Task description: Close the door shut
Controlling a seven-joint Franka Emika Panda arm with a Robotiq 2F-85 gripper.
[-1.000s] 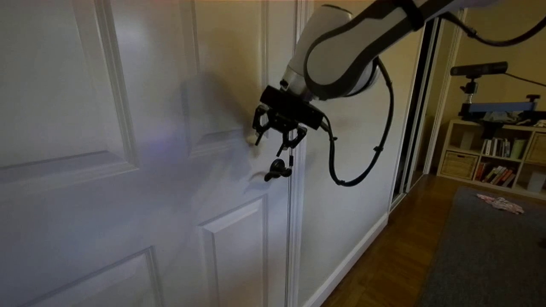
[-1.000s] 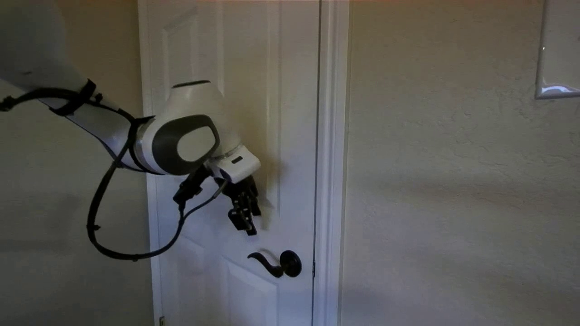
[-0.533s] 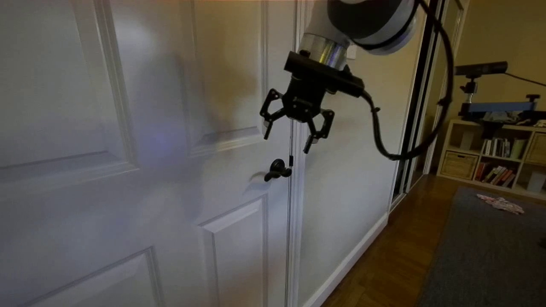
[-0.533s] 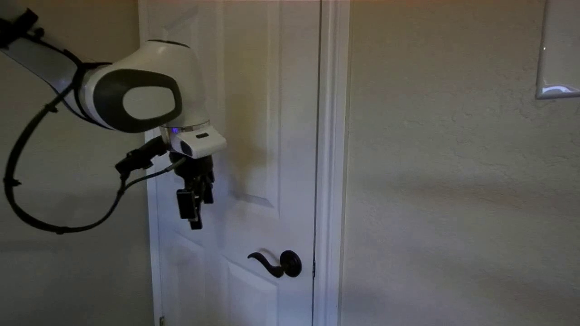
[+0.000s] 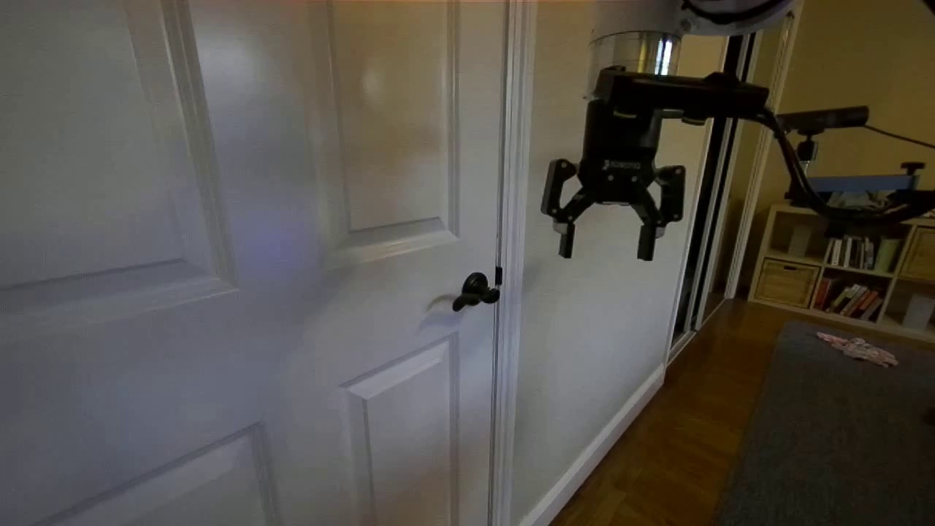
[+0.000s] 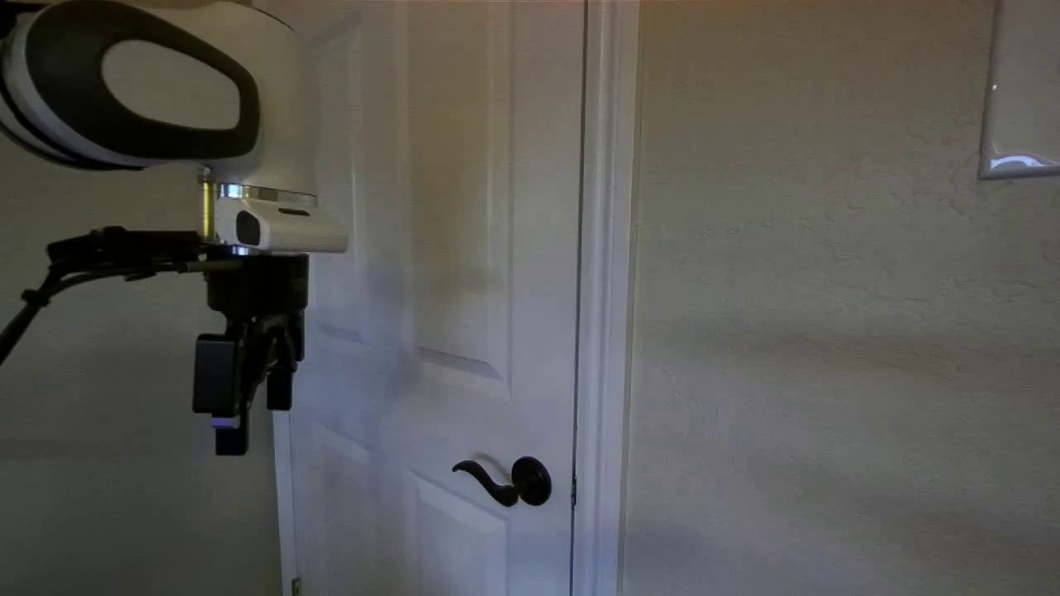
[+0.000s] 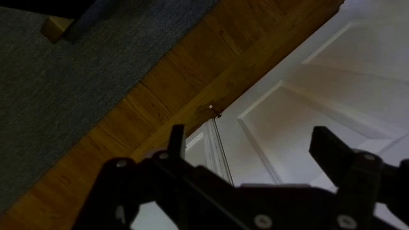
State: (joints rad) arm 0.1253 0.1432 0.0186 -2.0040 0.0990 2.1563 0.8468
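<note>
The tall white panelled door fills much of an exterior view. It also shows in an exterior view and in the wrist view. Its handle edge lies along the white frame, with only a thin dark line between them. The black lever handle sits near that edge and also shows in an exterior view; it is out of the wrist view. My gripper points down, apart from the door and handle. Its fingers are wide apart with nothing between them, also in the wrist view.
The white door frame meets a beige wall. A grey rug with a crumpled cloth lies on the wooden floor. A low shelf and a camera on a stand are at the back. A small door stop shows.
My arm has drawn back from the door and swung away from the handle. The gripper has turned from tilted to pointing straight down. The fingers stay apart; the door and handle have not moved.
</note>
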